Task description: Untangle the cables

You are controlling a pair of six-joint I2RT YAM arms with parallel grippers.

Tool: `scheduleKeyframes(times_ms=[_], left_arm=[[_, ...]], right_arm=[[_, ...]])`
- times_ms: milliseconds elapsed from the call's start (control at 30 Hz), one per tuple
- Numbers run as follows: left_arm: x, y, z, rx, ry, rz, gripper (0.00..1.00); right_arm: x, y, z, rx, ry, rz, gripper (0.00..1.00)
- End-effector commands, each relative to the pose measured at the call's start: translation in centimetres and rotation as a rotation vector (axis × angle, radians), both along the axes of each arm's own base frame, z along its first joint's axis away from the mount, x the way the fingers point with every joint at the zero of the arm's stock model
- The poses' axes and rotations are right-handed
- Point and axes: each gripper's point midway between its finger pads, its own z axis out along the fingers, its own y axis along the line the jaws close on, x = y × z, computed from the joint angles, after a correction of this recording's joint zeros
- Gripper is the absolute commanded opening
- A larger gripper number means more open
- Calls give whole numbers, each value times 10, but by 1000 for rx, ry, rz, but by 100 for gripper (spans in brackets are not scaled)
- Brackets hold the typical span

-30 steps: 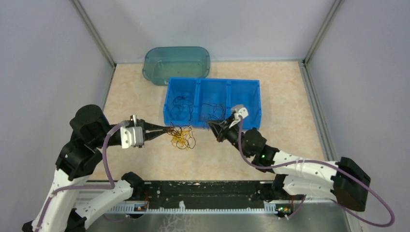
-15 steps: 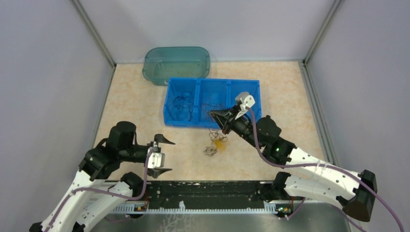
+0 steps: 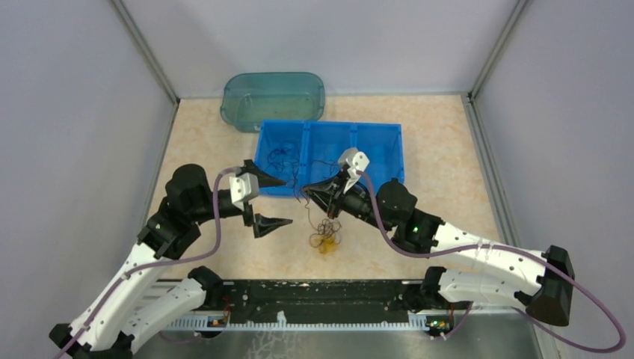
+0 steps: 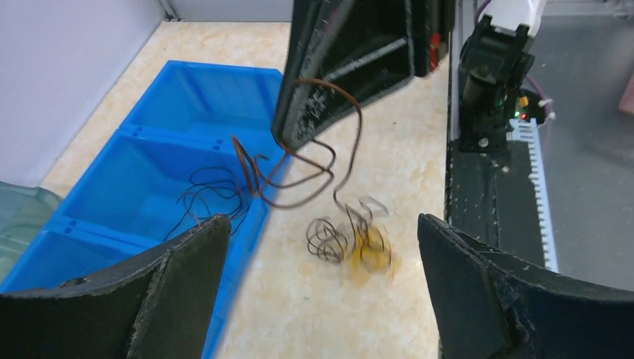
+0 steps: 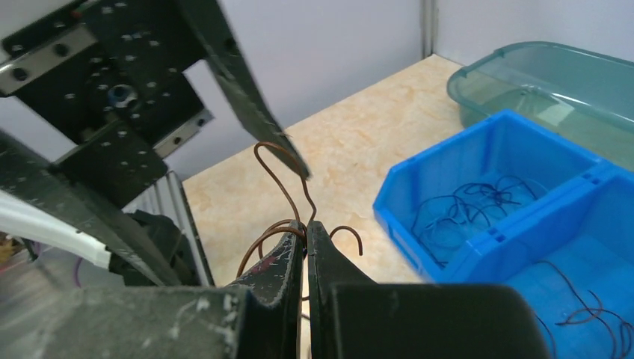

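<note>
My right gripper (image 3: 310, 196) (image 5: 305, 228) is shut on a thin brown cable (image 5: 280, 172) (image 4: 299, 176). That strand curls down to a small clump of dark and yellow-orange cables (image 3: 325, 241) (image 4: 353, 245), blurred, low over the tabletop in front of the blue bin (image 3: 389, 138). Whether the clump touches the table I cannot tell. Just left of the clump, my left gripper (image 3: 273, 202) (image 4: 323, 222) stands wide open and holds nothing. More thin dark cables (image 3: 282, 158) (image 5: 463, 209) lie in the bin's left and middle compartments.
A translucent teal container (image 3: 273, 97) (image 5: 546, 82) stands behind the bin at the back. Grey walls close in the left, right and back of the table. The black rail with the arm bases (image 3: 321, 295) runs along the near edge.
My left gripper has opened and let go of the clump, pulled back, then come forward again beside the bin. My right gripper has carried the strand and dangling clump slightly left.
</note>
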Motion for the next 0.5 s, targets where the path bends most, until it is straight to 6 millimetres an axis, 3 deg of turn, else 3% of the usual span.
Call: scheduleKeyframes(times_ms=[0,133,367,467], left_arm=[[-6,-16,22,-106,116,-53,100],[-10,-21,7,-104,181,-90,100],[-24,-25,-1,-113,226,-179,99],[-15,-27,-5,-117,218,-145,90]], right_arm=[[-7,10,55,127,-79,6,0],[-5,13,70,174,-87,-34,0],[6,19,88,221,-63,-111,0],[2,30,89,216,-51,-102,0]])
